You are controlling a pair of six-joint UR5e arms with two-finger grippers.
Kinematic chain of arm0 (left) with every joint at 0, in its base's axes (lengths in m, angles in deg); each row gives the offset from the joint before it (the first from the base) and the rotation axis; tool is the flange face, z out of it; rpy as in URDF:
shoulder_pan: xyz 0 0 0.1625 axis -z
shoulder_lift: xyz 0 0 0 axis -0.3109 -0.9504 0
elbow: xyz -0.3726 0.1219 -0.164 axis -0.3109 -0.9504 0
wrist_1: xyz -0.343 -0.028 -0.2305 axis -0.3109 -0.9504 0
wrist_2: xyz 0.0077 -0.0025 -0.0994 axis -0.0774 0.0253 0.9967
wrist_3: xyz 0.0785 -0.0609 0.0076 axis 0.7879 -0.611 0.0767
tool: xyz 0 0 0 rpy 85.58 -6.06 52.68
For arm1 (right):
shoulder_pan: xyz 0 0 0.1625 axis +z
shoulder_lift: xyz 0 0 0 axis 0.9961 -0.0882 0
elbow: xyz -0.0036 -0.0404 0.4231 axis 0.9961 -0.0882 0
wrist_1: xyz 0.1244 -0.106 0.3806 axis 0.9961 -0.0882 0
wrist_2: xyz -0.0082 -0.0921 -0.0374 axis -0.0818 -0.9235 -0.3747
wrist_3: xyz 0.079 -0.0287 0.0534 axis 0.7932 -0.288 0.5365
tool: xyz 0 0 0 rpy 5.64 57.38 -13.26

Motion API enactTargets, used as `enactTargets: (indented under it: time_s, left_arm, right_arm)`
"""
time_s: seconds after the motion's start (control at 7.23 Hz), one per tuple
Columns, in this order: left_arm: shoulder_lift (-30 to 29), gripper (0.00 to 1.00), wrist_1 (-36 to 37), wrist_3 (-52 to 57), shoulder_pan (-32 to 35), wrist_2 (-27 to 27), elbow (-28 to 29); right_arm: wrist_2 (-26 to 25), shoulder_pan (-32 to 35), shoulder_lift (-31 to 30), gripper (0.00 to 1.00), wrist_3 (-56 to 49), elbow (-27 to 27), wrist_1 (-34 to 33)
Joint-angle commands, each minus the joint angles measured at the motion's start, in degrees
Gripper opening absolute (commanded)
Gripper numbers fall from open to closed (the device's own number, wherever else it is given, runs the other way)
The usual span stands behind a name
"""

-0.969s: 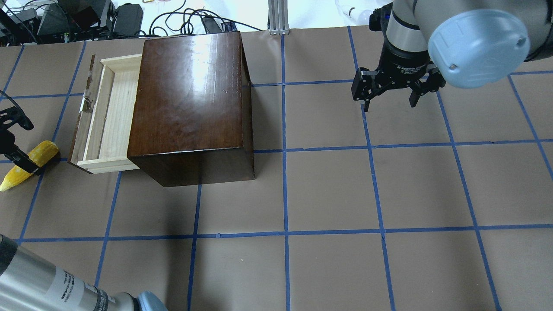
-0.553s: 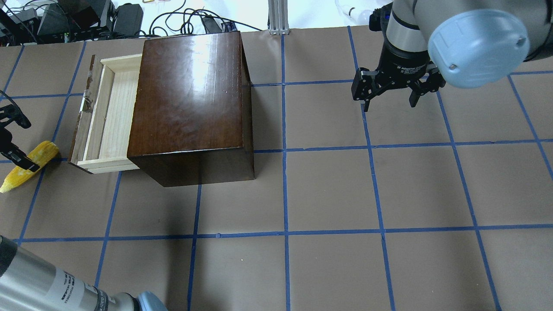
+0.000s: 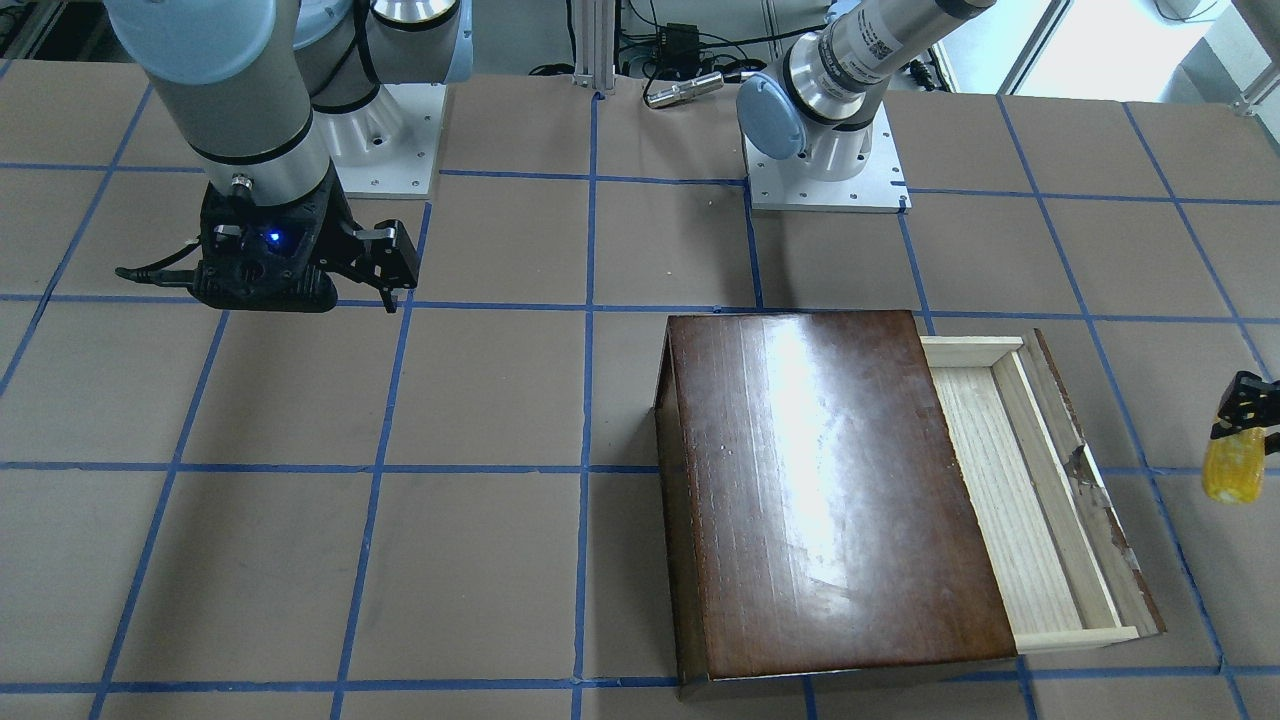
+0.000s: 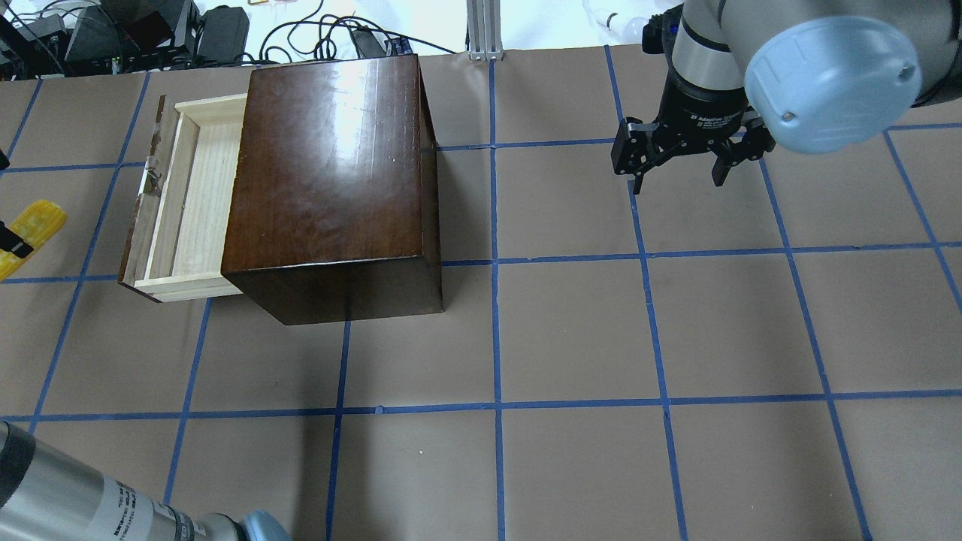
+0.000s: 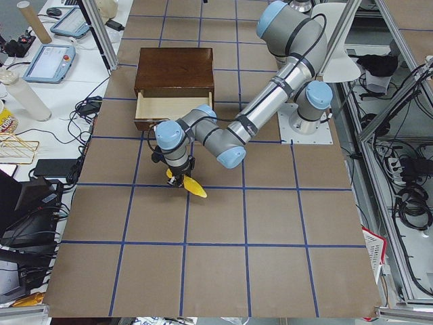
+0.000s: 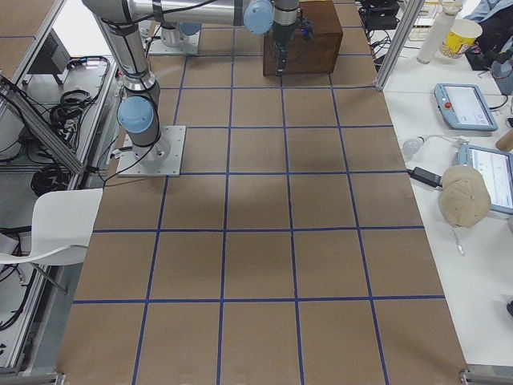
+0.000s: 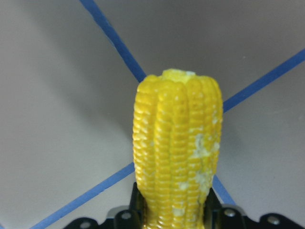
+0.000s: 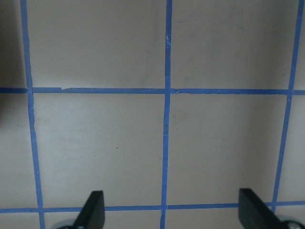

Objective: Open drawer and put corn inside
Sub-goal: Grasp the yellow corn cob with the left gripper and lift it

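- The corn (image 7: 178,152) is a yellow tapered cob with neat rows of bumpy kernels, some with whitish marks. The left gripper (image 7: 174,206) clamps it between its black fingers.
- We find the cob outside the drawer (image 4: 192,203) — out beyond its front panel, over the table (image 4: 571,330).
- The drawer is pulled out: a shallow tray of pale wood with fine straight grain, its dark front panel chipped at the edge.
- It belongs to a box (image 4: 331,165) of glossy dark-brown wood, rectangular, with a bright reflection on top.
- The right gripper (image 4: 679,180) hangs over the table with its fingers spread wide and nothing between them.
- The table is covered with matte brown paper — blue tape divides it into squares.
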Motion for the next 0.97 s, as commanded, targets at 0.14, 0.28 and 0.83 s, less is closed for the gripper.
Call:
enactTargets:
  time_s: [0.14,0.28,0.83]
  left_arm:
    - [4.5,0.0,-11.3,-17.5,6.9,0.4,8.8]
    - [6.2,0.0,-14.1,-22.3,9.1,0.4,10.0]
    - [8.8,0.0,-18.8,-44.3,18.9,2.7,9.6]
  right_arm:
    - [0.1,0.0,0.0,1.0,0.0,0.0,0.0]
    - [0.2,0.0,0.0,1.0,0.0,0.0,0.1]
    - [0.2,0.0,0.1,1.0,0.0,0.0,0.1]
